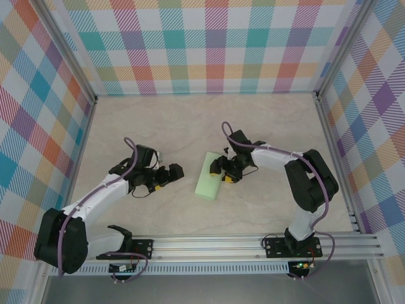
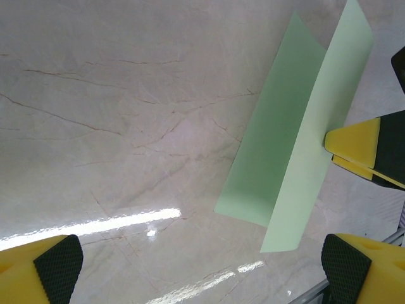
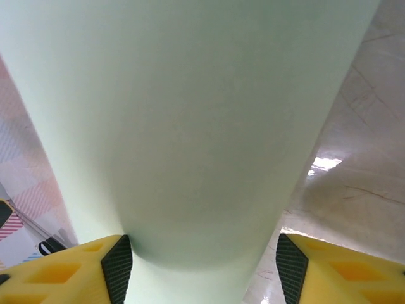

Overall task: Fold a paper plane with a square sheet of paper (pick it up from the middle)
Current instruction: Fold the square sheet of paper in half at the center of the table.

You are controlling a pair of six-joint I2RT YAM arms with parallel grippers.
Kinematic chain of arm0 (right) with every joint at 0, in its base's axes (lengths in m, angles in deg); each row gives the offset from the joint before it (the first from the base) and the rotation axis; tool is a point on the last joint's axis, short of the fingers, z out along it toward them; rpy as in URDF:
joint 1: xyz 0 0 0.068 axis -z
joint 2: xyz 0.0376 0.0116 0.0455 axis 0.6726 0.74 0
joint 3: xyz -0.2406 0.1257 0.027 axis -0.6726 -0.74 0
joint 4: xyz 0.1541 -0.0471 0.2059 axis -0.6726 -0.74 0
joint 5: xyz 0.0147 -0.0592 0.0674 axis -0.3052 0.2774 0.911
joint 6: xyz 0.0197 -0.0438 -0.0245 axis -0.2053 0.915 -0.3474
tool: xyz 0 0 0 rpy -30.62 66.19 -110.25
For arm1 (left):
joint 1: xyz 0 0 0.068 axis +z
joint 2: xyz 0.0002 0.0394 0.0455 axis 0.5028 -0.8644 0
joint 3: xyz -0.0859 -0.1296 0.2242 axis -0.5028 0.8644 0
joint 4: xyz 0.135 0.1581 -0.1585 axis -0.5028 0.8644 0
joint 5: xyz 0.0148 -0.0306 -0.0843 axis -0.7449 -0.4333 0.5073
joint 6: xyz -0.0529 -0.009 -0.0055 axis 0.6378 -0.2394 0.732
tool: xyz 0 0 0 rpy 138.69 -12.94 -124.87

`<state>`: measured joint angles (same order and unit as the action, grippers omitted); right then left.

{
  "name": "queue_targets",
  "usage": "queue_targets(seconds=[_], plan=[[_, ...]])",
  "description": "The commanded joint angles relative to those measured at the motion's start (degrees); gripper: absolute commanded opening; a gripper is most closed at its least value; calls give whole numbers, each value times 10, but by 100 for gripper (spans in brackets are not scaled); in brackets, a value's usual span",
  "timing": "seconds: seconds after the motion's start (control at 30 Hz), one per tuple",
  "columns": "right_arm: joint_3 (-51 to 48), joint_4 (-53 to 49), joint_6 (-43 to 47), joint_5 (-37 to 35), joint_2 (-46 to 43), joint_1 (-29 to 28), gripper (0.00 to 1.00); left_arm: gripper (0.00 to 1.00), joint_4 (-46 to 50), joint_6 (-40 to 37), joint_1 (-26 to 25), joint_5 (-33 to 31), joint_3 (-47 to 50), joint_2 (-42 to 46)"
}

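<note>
1. The marble-look table (image 1: pixel 190 120) spreads wide, both arms reaching in from the near rail.
2. The square sheet of paper (image 1: pixel 209 175) sits at the table's middle, between the two grippers. From the left wrist it reads as two pale green panels (image 2: pixel 291 145) meeting along a crease.
3. The right gripper (image 1: pixel 220 172) is right on the sheet. Its jaws are parted, with the paper (image 3: pixel 190 126) curving loosely between the pads.
4. The left gripper (image 1: pixel 174 176) hovers just left of the sheet, spread wide and holding nothing, with bare table between its pads (image 2: pixel 57 266).
</note>
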<state>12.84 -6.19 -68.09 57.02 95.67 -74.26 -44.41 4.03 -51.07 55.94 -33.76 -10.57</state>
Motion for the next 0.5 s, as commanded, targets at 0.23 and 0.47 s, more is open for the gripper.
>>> queue_targets(seconds=[0.23,0.47], plan=[[-8,9,-88,-78,-4,-8,75,82,-58,10,-15,70,-53,-80],[-22,23,-76,-54,-15,-8,77,78,-110,27,-39,113,-95,-166]])
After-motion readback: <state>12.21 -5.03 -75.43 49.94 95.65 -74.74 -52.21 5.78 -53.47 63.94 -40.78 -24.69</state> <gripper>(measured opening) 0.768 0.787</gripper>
